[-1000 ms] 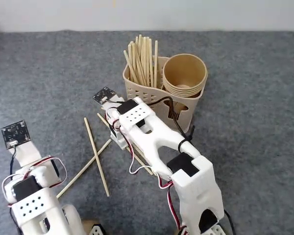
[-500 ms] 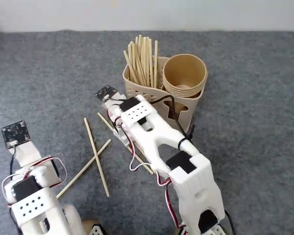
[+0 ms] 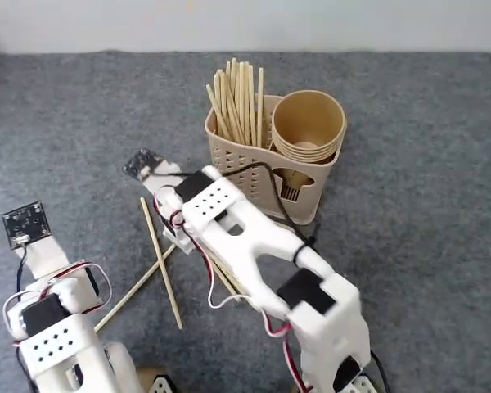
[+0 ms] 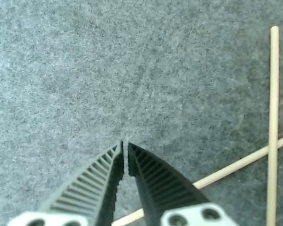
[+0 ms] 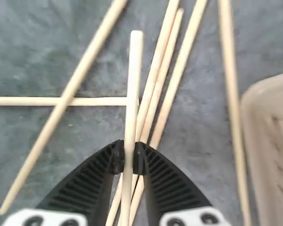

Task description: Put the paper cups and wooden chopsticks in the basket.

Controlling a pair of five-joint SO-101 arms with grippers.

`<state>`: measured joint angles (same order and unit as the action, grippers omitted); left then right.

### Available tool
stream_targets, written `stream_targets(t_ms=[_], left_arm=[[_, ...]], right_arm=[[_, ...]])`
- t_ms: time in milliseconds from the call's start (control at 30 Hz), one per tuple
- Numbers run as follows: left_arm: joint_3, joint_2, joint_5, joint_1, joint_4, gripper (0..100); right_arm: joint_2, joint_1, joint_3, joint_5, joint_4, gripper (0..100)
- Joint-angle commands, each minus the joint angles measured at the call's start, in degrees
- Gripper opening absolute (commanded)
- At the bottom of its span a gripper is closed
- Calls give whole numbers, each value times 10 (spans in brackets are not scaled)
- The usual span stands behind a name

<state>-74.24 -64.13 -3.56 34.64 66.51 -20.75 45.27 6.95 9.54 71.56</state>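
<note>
My right gripper (image 5: 129,157) is shut on one wooden chopstick (image 5: 131,94), pinched around its middle, just above several loose chopsticks (image 5: 172,80) on the grey carpet. In the high view the right arm (image 3: 229,229) reaches over the carpet left of the beige basket (image 3: 258,168). The basket holds a bundle of upright chopsticks (image 3: 239,98) and stacked paper cups (image 3: 309,123). Two crossed chopsticks (image 3: 159,262) lie between the arms. My left gripper (image 4: 125,147) is shut on nothing, low over bare carpet, with the crossed chopsticks (image 4: 272,117) off to one side.
The basket's wall (image 5: 273,141) shows well to the right of the held chopstick in the right wrist view. The left arm (image 3: 53,327) sits at the near left corner. Grey carpet stretches around the basket to the far edge and the right.
The right arm has swung left, away from the basket, carrying its wrist over the loose chopsticks. The left arm has kept still.
</note>
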Motion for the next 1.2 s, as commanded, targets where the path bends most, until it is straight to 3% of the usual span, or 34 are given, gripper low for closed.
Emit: stream_targets(t_ms=[0,433,933,1167], left_arm=[[4,-11,4,3,-11,14],[4,-11,4,3,-11,14],[4,-11,4,3,-11,14],[3,-11,4,3,-11,14]], right_arm=[[108,3,11,7,24,8],[393,-9,11,8,20,8],[470,-140,0,2,-267,9],[474,-183,-127,2,-492,9]])
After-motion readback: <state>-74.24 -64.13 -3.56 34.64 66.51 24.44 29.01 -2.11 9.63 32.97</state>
